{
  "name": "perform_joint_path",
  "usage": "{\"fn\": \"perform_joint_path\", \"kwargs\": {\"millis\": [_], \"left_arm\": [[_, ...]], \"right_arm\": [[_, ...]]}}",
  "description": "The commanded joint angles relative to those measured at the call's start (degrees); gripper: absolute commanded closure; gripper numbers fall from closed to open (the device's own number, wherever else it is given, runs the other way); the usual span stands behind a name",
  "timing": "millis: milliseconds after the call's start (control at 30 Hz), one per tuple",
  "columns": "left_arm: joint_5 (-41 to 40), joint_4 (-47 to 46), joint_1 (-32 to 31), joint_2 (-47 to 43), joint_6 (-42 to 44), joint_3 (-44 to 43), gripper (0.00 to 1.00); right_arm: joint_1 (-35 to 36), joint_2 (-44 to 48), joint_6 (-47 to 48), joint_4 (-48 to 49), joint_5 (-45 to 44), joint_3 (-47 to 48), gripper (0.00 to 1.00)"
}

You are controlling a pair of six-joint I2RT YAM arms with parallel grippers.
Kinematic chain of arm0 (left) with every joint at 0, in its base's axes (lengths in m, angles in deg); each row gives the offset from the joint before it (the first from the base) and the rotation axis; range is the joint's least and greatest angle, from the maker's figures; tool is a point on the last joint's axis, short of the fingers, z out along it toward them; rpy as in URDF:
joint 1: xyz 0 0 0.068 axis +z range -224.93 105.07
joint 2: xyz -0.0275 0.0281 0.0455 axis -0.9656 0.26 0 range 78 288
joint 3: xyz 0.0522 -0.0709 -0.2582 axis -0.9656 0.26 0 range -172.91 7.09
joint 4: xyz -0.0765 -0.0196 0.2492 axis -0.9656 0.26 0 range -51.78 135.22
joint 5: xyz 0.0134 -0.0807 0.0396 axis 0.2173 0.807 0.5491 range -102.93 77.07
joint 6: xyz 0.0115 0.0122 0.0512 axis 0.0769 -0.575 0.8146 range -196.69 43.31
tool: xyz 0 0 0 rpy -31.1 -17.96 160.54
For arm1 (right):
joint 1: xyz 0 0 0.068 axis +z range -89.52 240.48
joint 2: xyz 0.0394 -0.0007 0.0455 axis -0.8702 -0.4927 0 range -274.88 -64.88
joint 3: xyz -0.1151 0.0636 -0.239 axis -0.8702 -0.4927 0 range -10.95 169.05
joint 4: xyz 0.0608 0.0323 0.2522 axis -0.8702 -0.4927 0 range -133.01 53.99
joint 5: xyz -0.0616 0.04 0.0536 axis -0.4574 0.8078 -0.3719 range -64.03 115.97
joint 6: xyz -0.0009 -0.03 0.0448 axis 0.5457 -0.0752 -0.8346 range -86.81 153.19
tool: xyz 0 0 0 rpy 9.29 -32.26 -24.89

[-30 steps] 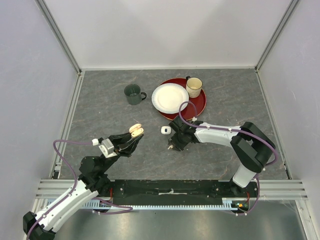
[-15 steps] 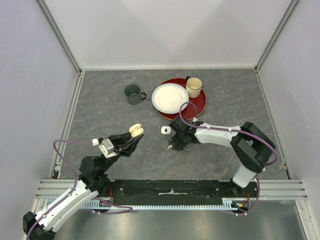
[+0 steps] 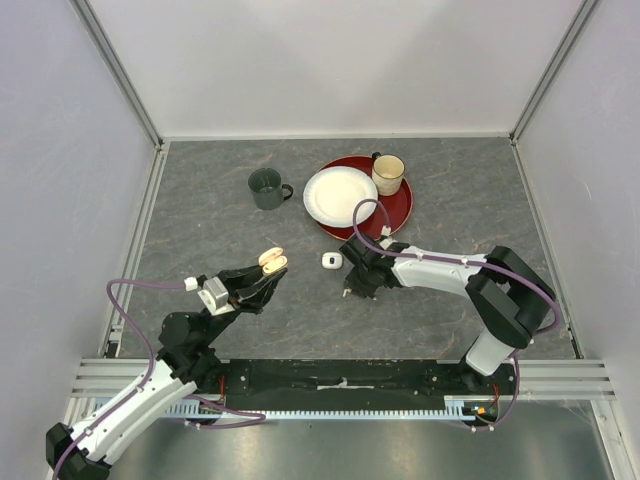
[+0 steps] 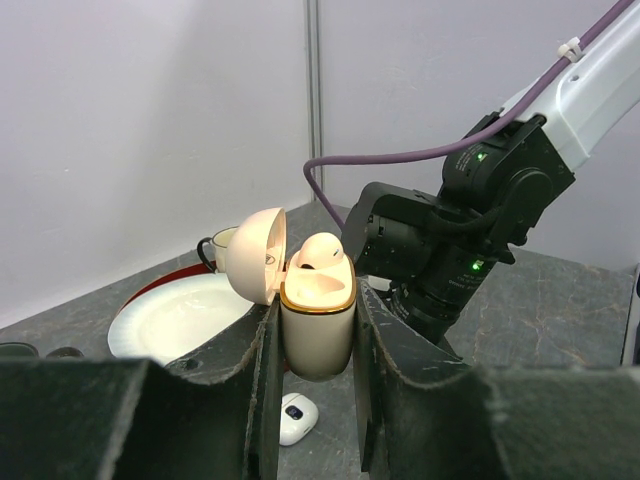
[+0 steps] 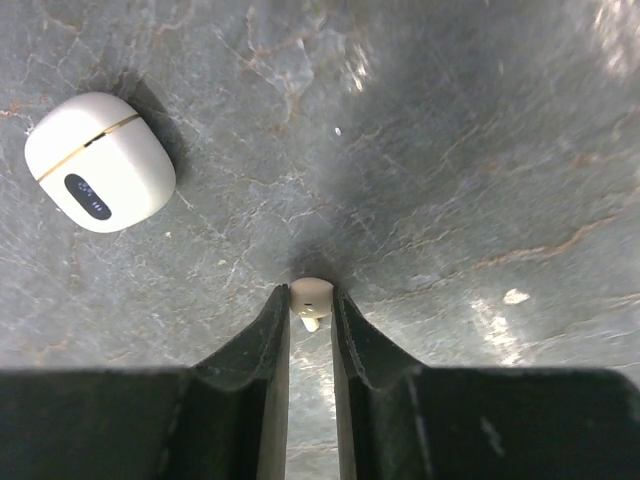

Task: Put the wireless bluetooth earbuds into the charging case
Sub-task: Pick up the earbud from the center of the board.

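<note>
Against the veined grey tabletop (image 3: 200,200) show a dark green mug (image 3: 266,187), cream mug (image 3: 388,174), white plate (image 3: 340,195), dark red tray (image 3: 401,212), white gold-seamed closed case (image 5: 98,160), white earbud (image 5: 310,293) and peach gold-rimmed open case (image 4: 316,325).

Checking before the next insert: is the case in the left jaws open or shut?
Open: the peach case has its lid swung back, an earbud showing inside.

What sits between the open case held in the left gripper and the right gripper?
A closed white charging case, lying flat by itself, touched by neither gripper. The top view shows it best.
</note>
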Motion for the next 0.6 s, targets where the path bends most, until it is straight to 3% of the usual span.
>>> {"fn": "perform_joint_path", "kwargs": {"millis": [0,167,300,567], "left_arm": [[-1.3,-1.7,0.1,0.4,1.8,-0.1,0.98],[-0.8,-2.4,0.1,1.5,1.6,-0.3,0.98],[-0.1,-3.2,0.2,2.8,1.1,-0.4,0.98],[0.6,-4.6,0.2,5.4,0.8,-1.1,0.98]], "right_arm": [[-0.1,2.7,14.8,-1.7,-6.8,-0.1,0.94],[-0.1,1.9,29.3,-3.2,-7.3,1.1,0.98],[-0.1,2.7,34.9,-2.7,-7.3,0.1,0.96],[-0.1,3.8,39.7,0.6,-6.2,-1.0,0.82]]}}
